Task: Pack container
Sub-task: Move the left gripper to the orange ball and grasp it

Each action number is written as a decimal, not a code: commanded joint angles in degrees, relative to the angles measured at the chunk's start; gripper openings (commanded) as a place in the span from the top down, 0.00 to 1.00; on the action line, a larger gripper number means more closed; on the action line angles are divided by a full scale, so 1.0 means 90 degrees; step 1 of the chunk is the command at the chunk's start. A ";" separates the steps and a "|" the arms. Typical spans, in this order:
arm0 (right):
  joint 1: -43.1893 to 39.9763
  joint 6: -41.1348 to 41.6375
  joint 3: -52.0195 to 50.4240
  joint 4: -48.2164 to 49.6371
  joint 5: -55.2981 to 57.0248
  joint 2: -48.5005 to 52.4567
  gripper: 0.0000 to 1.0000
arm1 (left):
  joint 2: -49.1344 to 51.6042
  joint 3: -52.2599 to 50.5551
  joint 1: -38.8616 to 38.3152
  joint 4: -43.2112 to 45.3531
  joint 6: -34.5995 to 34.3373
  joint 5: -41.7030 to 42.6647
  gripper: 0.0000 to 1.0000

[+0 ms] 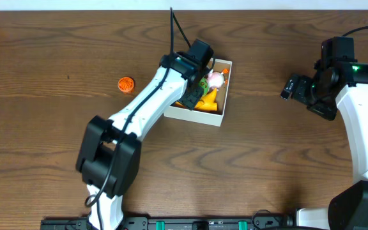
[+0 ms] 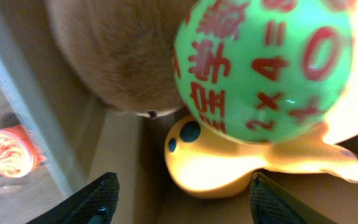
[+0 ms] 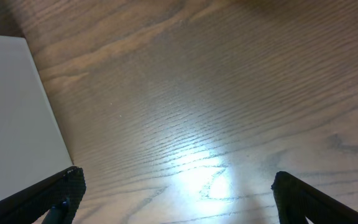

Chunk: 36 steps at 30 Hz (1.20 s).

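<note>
The container [image 1: 217,118] is a white low-walled box at the table's middle, with brown cardboard inside [image 2: 241,208]. In it lie a yellow toy [image 1: 208,99] [image 2: 241,168], a green ball with red characters [image 2: 266,62], a pink-and-white toy [image 1: 216,78] and a tan furry toy [image 2: 117,56]. My left gripper [image 2: 182,202] is open and empty, its wrist over the box [image 1: 193,70], fingers just above the yellow toy. My right gripper [image 3: 176,199] is open and empty over bare wood, right of the box wall [image 3: 17,112]; its arm is at the right [image 1: 308,89].
A small orange round toy [image 1: 126,84] [image 2: 8,152] lies on the table left of the box, outside its wall [image 2: 23,112]. The left arm stretches from the front edge up to the box.
</note>
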 commanded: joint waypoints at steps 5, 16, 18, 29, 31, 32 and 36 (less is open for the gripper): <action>0.0017 -0.0087 0.0044 0.0029 0.0000 0.0017 0.01 | -0.0622 0.0168 0.0010 0.0653 -0.0036 0.0102 0.25; 0.0017 -0.0090 0.0044 -0.0005 0.0000 0.0017 0.01 | -0.0216 0.0168 0.0090 0.1270 -0.0012 0.0168 0.25; 0.0017 -0.0090 0.0044 0.0000 0.0002 0.0017 0.01 | -0.0272 0.0168 0.0194 0.1251 -0.0015 -0.0272 0.23; 0.0017 -0.0087 0.0044 -0.0005 0.0168 0.0017 0.01 | -0.0427 0.0168 0.1768 0.0974 -0.0155 0.0015 0.20; 0.0017 -0.0087 0.0044 -0.0007 0.0168 0.0017 0.01 | -0.0427 0.0168 0.2040 0.0969 -0.0153 0.0216 0.20; 0.0019 -0.0087 0.0044 -0.0010 0.0168 0.0017 0.01 | -0.0415 0.0165 0.2178 0.0967 -0.0148 0.0216 0.20; 0.0019 -0.0085 0.0044 -0.0015 0.0168 0.0017 0.01 | -0.0267 0.0097 0.2684 0.1054 -0.0102 0.0372 0.14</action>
